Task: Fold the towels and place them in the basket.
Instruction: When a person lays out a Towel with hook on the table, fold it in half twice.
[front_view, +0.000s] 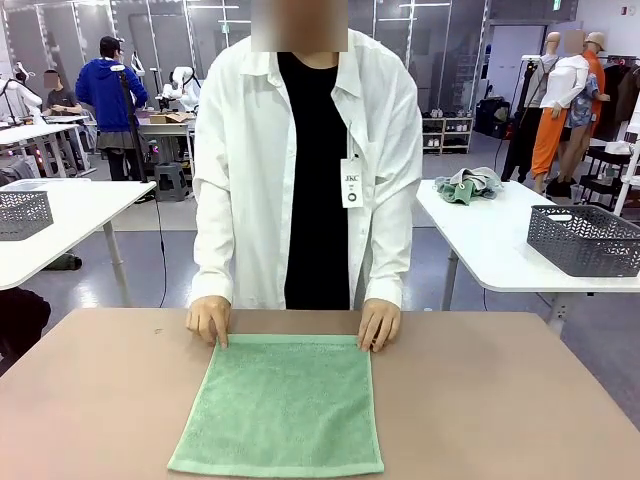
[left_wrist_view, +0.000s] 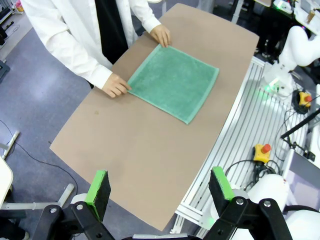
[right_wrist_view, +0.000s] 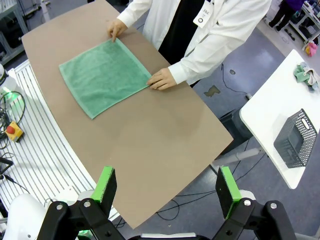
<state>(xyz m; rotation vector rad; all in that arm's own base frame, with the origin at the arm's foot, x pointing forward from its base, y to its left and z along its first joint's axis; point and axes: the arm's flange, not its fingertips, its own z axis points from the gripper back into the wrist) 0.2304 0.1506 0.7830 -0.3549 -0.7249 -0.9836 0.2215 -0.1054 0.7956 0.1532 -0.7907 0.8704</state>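
Green towel (front_view: 280, 400) lies flat and unfolded mid-table (front_view: 500, 400). The person pins its far corners, one hand (front_view: 208, 320) and the other hand (front_view: 378, 325).

Left gripper (left_wrist_view: 159, 172) and right gripper (right_wrist_view: 165, 171) hang high, fingers spread wide, empty.

I judge folding not yet begun. Next I need both grippers down at the near corners.

Basket (front_view: 585, 240) sits on a side table, well apart.

The person's hands (front_view: 208, 320) cover the towel's (front_view: 280, 405) 2 far corners; the basket (front_view: 585, 240) is cut off at right.
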